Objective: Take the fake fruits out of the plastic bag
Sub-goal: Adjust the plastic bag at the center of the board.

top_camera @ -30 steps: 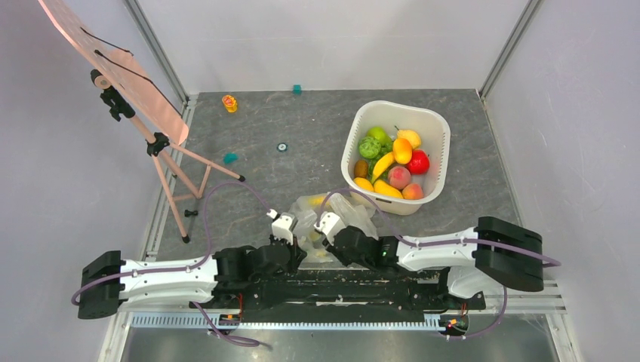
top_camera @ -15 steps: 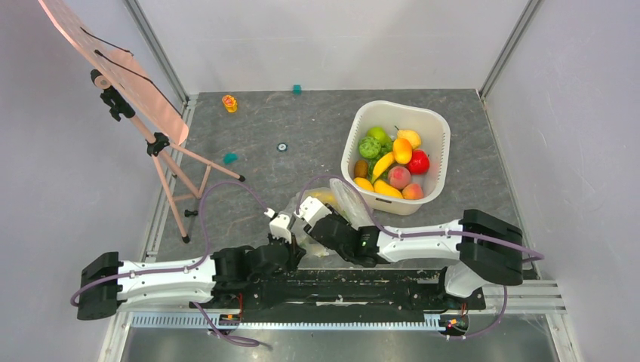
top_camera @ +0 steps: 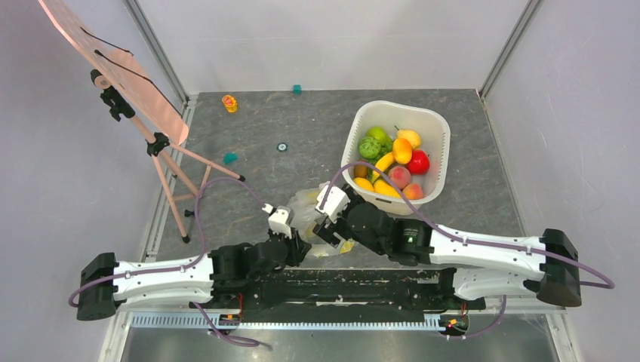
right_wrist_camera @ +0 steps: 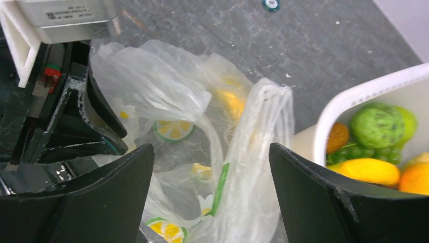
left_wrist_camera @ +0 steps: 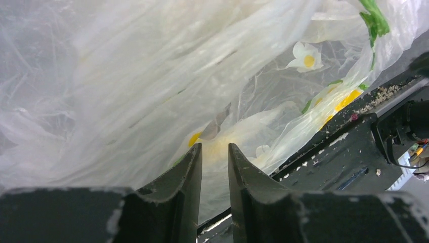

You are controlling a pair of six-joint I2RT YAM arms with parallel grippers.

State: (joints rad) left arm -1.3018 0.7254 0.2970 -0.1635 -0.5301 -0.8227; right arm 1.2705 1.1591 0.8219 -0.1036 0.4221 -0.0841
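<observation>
The see-through plastic bag (top_camera: 308, 213) with flower and lemon prints lies crumpled on the grey table, between both grippers. My left gripper (left_wrist_camera: 215, 152) is pressed up to the bag's film with its jaws a narrow gap apart. My right gripper (right_wrist_camera: 211, 152) hovers wide open over the bag's (right_wrist_camera: 212, 152) twisted handle loop, holding nothing. A yellow-orange shape (right_wrist_camera: 230, 101) shows through the plastic; I cannot tell whether it is a fruit. Several fake fruits (top_camera: 392, 162) lie in the white basin (top_camera: 441, 128), among them a bumpy green one (right_wrist_camera: 377, 125).
A pink easel (top_camera: 151, 124) stands at the left. Small toy blocks (top_camera: 229, 103) (top_camera: 296, 89) (top_camera: 230, 157) and a small round piece (top_camera: 282, 147) lie on the far table. The black base rail (top_camera: 340, 285) runs just in front of the bag.
My right gripper has opened wide and risen over the bag. My left gripper's jaws have parted slightly.
</observation>
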